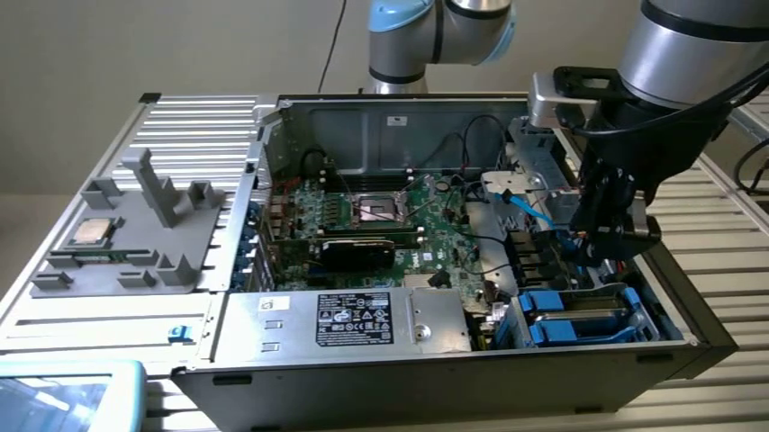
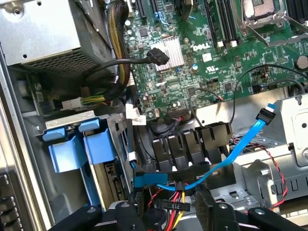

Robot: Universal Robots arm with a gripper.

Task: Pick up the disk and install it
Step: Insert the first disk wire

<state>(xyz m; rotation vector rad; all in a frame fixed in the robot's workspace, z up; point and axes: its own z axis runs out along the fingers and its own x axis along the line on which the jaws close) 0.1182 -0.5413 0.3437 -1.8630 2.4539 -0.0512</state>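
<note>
My gripper (image 2: pixel 166 211) is hovering inside the open computer case (image 1: pixel 481 382). Its fingers are standing apart and gripping nothing, with a bundle of red and yellow wires (image 2: pixel 179 214) lying just below them. A blue data cable (image 2: pixel 240 143) is running past it. The disk (image 2: pixel 102 147) is standing edgewise in the drive bay, just beside a second blue frame (image 2: pixel 65 154) and apart from my gripper. Beyond these, the motherboard (image 2: pixel 216 53) is lying exposed.

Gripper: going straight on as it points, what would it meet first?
Likely the red, yellow and black wire bundle and the blue SATA cable crossing it, beyond the open gripper; depth is unclear.
</note>
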